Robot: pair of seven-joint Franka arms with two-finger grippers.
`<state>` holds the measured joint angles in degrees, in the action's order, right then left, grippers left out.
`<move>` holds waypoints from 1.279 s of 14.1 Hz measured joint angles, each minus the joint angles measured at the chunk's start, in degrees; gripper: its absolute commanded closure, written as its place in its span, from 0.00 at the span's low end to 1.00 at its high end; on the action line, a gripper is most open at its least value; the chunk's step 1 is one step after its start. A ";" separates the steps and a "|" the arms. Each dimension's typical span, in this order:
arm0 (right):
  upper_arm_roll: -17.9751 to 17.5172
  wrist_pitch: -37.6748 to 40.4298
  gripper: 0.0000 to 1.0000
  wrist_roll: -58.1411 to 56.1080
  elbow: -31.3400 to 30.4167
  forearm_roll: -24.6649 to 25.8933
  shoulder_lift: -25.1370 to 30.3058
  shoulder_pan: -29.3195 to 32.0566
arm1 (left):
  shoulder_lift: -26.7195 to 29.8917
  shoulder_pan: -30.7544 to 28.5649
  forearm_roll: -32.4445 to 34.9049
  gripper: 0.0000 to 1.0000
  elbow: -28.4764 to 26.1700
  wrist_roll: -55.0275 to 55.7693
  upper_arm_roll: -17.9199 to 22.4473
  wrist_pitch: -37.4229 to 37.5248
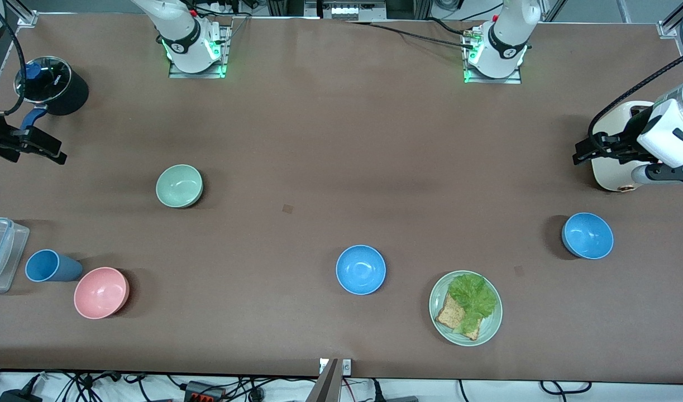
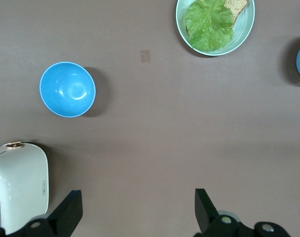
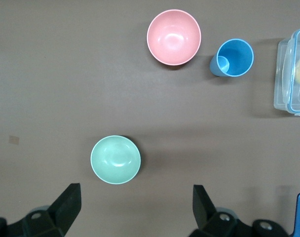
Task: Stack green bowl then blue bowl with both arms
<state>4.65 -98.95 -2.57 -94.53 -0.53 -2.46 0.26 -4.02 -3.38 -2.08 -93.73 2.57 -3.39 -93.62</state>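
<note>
**A:** Where is your right gripper (image 1: 55,152), and how do its jaws stand?

**B:** Your right gripper (image 3: 135,205) hangs over the right arm's end of the table, near the black pot (image 1: 56,86), with its jaws spread wide and nothing between them. The green bowl (image 1: 179,186) sits upright on the table, well apart from that gripper, toward the left arm's end from it. In the right wrist view you see the green bowl (image 3: 115,159) just ahead of the fingertips. The pink bowl (image 3: 173,36), the blue cup (image 3: 234,58) and the clear box (image 3: 293,74) lie further out.

**A:** And the left one?

**B:** Your left gripper (image 1: 580,154) hangs by the white toaster (image 1: 615,173), jaws also wide and empty. The blue bowl (image 1: 587,235) rests on the table near it. In the left wrist view the blue bowl (image 2: 67,89) lies ahead of the left gripper (image 2: 138,207). The brighter blue bowl (image 1: 361,269) and the green plate (image 1: 489,329) of bread and lettuce are well apart from that gripper, toward the table's middle.

**A:** Any writing you can read?

**B:** There is pale lettering on the pot's glass lid (image 1: 42,78) and a small mark on the toaster's side (image 2: 43,186), both too small to read.
</note>
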 measured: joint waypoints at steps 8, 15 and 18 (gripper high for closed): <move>0.00 1.58 0.00 0.00 -0.03 0.00 -0.01 0.00 | -0.13 0.02 0.00 0.00 0.11 0.36 -0.18 0.18; -0.56 1.40 0.00 -0.04 -1.92 0.01 -9.71 -1.68 | -0.19 0.00 0.00 0.00 0.17 0.37 -0.18 0.55; -0.68 -0.44 0.00 -0.03 -2.18 0.03 -17.27 -3.58 | -0.19 0.00 0.00 0.00 0.21 0.37 -0.18 0.56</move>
<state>3.98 -99.39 -2.60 -96.70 -0.50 -19.73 -3.33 -4.21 -3.38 -2.08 -93.52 2.93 -3.57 -93.07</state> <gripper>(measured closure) 0.000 0.000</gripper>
